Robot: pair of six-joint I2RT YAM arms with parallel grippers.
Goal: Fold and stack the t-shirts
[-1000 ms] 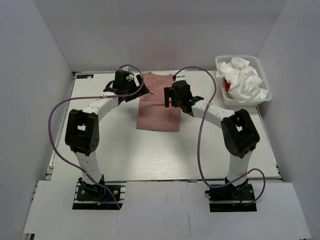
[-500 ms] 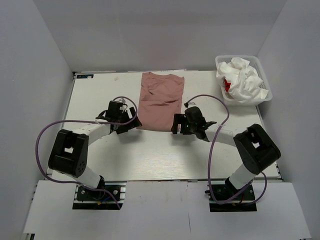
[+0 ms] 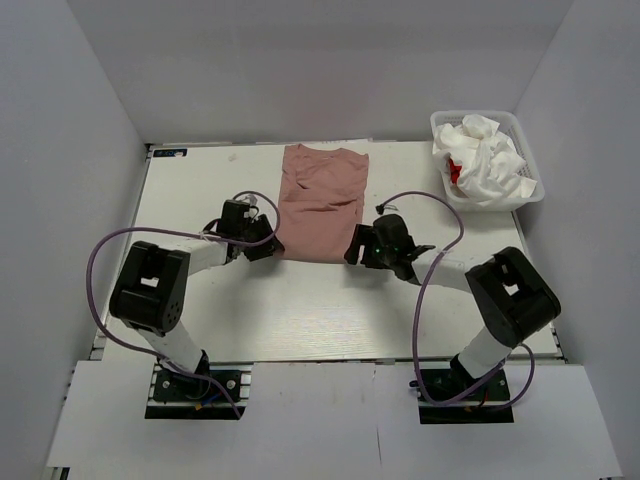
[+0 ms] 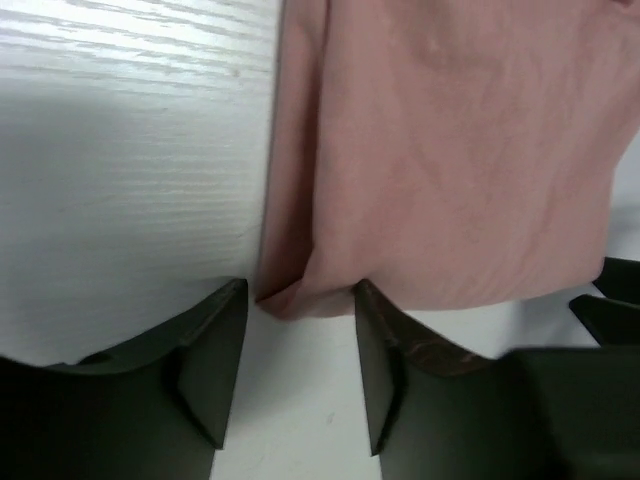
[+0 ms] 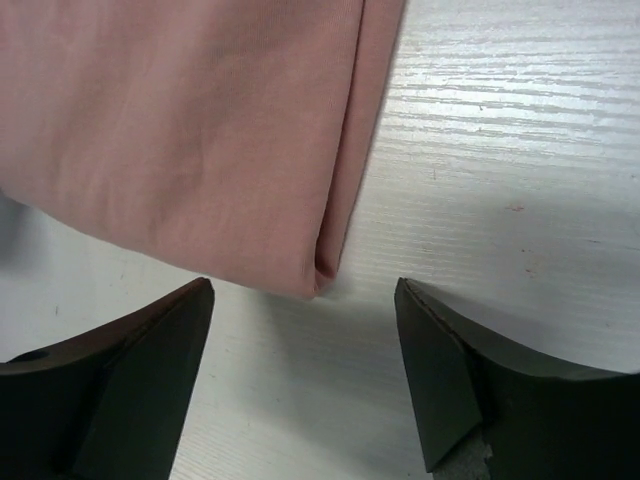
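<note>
We see a white table [image 3: 300,310] with a faint wood grain, closed in on three sides by plain pale grey walls [image 3: 320,70]. Soft light leaves faint shadows on it, and a white board [image 3: 330,420] covers the near edge.

A dusty-pink soft cloth t-shirt [image 4: 450,150] fills the upper right of the frame, lying flat with a folded edge running down its left side. The white wood-grain table [image 4: 130,150] shows in the upper left. At the bottom, the left gripper [image 4: 300,300] has its two dark fingers [image 4: 205,365] apart, and the shirt's lower-left corner sits in the gap between them. A black angular part [image 4: 612,300] pokes in at the right edge; what it is cannot be told.
</note>
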